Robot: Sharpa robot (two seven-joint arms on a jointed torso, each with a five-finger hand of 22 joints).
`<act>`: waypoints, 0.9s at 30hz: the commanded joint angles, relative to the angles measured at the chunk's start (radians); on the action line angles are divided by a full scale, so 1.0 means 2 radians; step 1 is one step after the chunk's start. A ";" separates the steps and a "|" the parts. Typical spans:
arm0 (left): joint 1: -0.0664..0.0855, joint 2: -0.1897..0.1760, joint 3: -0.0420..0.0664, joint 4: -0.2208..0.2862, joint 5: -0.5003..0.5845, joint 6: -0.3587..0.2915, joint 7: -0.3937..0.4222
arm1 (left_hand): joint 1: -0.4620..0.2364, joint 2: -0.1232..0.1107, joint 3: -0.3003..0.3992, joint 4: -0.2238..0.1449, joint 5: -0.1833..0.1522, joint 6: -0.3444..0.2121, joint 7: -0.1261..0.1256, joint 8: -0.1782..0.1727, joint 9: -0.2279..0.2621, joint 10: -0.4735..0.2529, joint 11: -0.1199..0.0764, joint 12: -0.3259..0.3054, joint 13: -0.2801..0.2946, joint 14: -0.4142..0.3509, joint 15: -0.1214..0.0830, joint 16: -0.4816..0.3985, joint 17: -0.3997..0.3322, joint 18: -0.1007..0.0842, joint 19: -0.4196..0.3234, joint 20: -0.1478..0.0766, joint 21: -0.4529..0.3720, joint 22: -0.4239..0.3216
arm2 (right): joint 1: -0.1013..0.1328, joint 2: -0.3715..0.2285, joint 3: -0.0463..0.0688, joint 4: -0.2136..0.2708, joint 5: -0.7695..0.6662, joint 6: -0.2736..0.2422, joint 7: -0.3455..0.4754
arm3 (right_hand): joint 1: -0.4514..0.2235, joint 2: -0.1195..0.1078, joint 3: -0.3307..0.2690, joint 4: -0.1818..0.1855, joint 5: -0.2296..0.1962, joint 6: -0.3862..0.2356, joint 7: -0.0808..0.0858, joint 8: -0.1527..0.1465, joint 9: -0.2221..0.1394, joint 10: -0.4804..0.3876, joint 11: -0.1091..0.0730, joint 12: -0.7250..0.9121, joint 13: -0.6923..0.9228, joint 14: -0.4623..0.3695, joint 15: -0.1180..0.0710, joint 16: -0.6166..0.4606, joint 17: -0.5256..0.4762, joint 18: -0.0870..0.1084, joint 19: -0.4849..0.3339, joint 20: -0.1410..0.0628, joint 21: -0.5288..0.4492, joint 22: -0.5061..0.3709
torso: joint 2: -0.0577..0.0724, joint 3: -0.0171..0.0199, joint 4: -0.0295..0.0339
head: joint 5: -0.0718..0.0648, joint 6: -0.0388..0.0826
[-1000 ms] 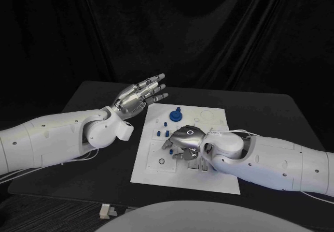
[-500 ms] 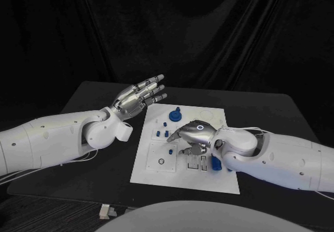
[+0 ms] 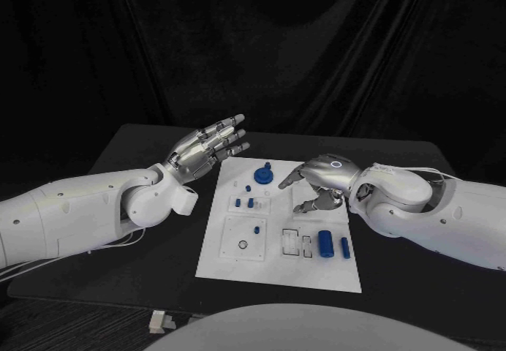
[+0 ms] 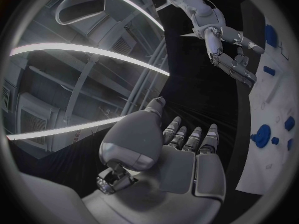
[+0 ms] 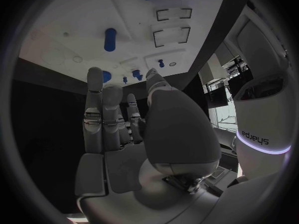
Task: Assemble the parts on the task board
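Black table (image 3: 137, 146), head view: you see the task board (image 3: 238, 256) at centre; the right hand (image 3: 316, 183), empty and loosely spread, hovers over its right edge, farther back than the two blue cylinders (image 3: 326, 243), whose long axes run along the board's length. Left wrist view: the left hand (image 4: 181, 154) is flat, open and empty beside the board. Right wrist view: a blue cylinder (image 5: 110, 39) lies beyond the fingertips (image 5: 94, 73).

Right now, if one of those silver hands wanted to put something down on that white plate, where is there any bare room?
On the task board, the near strip below the rectangular slots and the blue cylinders looks bare. The far right corner beyond the right hand holds only faint outlines. It is crowded around the round blue part and the small blue pegs.
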 commanded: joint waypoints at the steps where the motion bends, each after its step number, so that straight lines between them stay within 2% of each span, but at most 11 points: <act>1: -0.002 -0.001 0.001 0.001 0.003 0.006 0.031 | -0.005 0.002 0.003 0.000 0.000 0.001 0.001 0.002 0.000 -0.001 0.003 0.003 0.001 -0.001 0.004 0.002 0.001 0.003 0.004 0.001 0.002 0.000 | -0.001 -0.002 0.000 -0.008 0.015 0.018 -0.023 | -0.002 -0.002 -0.002 0.000 -0.001 0.008 -0.001 0.004 0.001 0.004 0.001 0.000 0.001 0.002 0.004 0.004 0.003 0.003 0.003 0.003 -0.001 0.005 | 0.001 0.0002 0.0006 | -0.002 0.000; 7: -0.004 -0.001 0.001 0.001 0.003 0.007 0.031 | -0.005 0.002 0.003 0.000 0.000 0.001 0.001 0.002 0.001 -0.001 0.004 0.003 0.001 -0.001 0.004 0.002 0.001 0.003 0.004 0.001 0.002 0.001 | -0.010 0.000 0.000 -0.024 0.017 0.027 -0.022 | -0.006 0.002 0.001 -0.001 -0.006 0.017 0.003 0.004 0.000 0.021 -0.002 0.006 0.001 0.004 0.007 0.007 0.004 0.002 0.007 0.005 0.004 0.006 | 0.001 0.0004 -0.0020 | 0.001 0.000; 10: -0.004 0.000 0.001 0.000 0.003 0.007 0.030 | -0.005 0.002 0.004 0.000 0.001 0.002 0.001 0.003 0.001 -0.001 0.004 0.003 0.001 -0.001 0.004 0.002 0.001 0.003 0.004 0.001 0.002 0.001 | -0.015 0.001 0.000 -0.030 0.017 0.025 -0.019 | -0.004 0.012 0.008 -0.002 -0.010 0.024 0.009 0.004 0.000 0.041 -0.004 0.013 0.002 0.006 0.007 0.009 0.005 0.002 0.011 0.006 0.011 0.008 | 0.002 0.0012 -0.0028 | 0.003 0.000; 14: -0.005 0.000 0.001 0.000 0.003 0.008 0.030 | -0.006 0.002 0.004 0.000 0.001 0.002 0.001 0.003 0.001 -0.001 0.004 0.003 0.001 -0.001 0.004 0.002 0.001 0.003 0.004 0.001 0.002 0.001 | -0.023 0.006 0.000 -0.040 0.018 0.024 -0.014 | -0.003 0.013 0.009 -0.002 -0.010 0.028 0.013 0.004 0.000 0.048 -0.005 0.014 0.001 0.008 0.008 0.010 0.005 0.001 0.013 0.006 0.015 0.008 | 0.002 0.0018 -0.0014 | 0.002 0.000; 16: -0.005 0.000 0.001 0.000 0.003 0.008 0.030 | -0.006 0.002 0.004 0.000 0.001 0.002 0.001 0.003 0.001 -0.001 0.004 0.003 0.001 -0.001 0.004 0.002 0.001 0.003 0.004 0.001 0.002 0.001 | -0.025 0.007 0.000 -0.043 0.018 0.025 -0.014 | -0.003 0.013 0.010 -0.002 -0.010 0.028 0.013 0.004 0.000 0.050 -0.005 0.014 0.001 0.008 0.008 0.010 0.004 0.001 0.013 0.006 0.016 0.009 | 0.002 0.0017 0.0006 | 0.000 0.000; 19: -0.005 0.000 0.001 0.000 0.003 0.010 0.030 | -0.006 0.001 0.004 0.000 0.001 0.003 0.001 0.003 0.001 -0.001 0.004 0.003 0.001 -0.001 0.005 0.002 0.001 0.003 0.004 0.001 0.002 0.001 | -0.030 0.010 0.000 -0.048 0.018 0.026 -0.012 | 0.000 0.016 0.011 -0.002 -0.012 0.031 0.017 0.003 0.000 0.057 -0.005 0.015 0.001 0.008 0.008 0.009 0.002 0.001 0.014 0.007 0.015 0.008 | 0.002 0.0017 0.0005 | 0.000 0.000; 21: -0.005 0.000 0.001 0.000 0.003 0.011 0.030 | -0.007 0.000 0.004 -0.001 0.001 0.003 0.001 0.003 0.001 -0.001 0.004 0.003 0.001 -0.001 0.005 0.002 0.001 0.003 0.005 0.001 0.003 0.001 | -0.032 0.012 0.000 -0.052 0.018 0.027 -0.011 | 0.002 0.023 0.015 -0.004 -0.013 0.034 0.021 0.003 0.000 0.072 -0.007 0.019 0.002 0.009 0.006 0.010 0.003 0.002 0.015 0.006 0.016 0.009 | 0.002 0.0018 0.0004 | 0.001 0.000; 25: -0.006 -0.001 0.001 0.000 0.003 0.012 0.029 | -0.007 0.000 0.004 -0.001 0.001 0.003 0.001 0.003 0.001 -0.001 0.004 0.003 0.001 -0.001 0.005 0.002 0.001 0.003 0.005 0.001 0.003 0.001 | -0.034 0.017 0.000 -0.058 0.018 0.028 -0.009 | 0.009 0.031 0.021 -0.006 -0.011 0.039 0.023 0.003 0.000 0.088 -0.011 0.020 0.002 0.010 0.004 0.010 0.002 0.002 0.017 0.004 0.018 0.009 | 0.002 0.0015 -0.0001 | 0.002 0.000; 26: -0.006 -0.001 0.001 0.000 0.003 0.012 0.029 | -0.007 0.000 0.004 -0.001 0.001 0.003 0.001 0.003 0.001 -0.001 0.004 0.003 0.001 -0.001 0.005 0.002 0.001 0.003 0.005 0.001 0.003 0.001 | -0.035 0.018 0.000 -0.059 0.018 0.028 -0.008 | 0.015 0.036 0.024 -0.010 -0.003 0.043 0.027 0.002 0.001 0.093 -0.012 0.019 0.001 0.010 0.002 0.010 0.001 0.002 0.018 0.003 0.018 0.010 | 0.002 0.0013 -0.0005 | 0.003 0.000; 27: -0.006 -0.001 0.001 0.000 0.003 0.012 0.029 | -0.007 0.000 0.004 -0.001 0.001 0.003 0.001 0.003 0.001 -0.001 0.004 0.003 0.001 -0.001 0.005 0.002 0.001 0.003 0.005 0.001 0.003 0.001 | -0.036 0.019 0.000 -0.061 0.018 0.028 -0.007 | 0.020 0.039 0.026 -0.012 0.003 0.045 0.027 0.003 0.001 0.096 -0.013 0.019 0.001 0.011 0.002 0.010 0.002 0.002 0.018 0.003 0.019 0.010 | 0.002 0.0013 -0.0009 | 0.003 0.000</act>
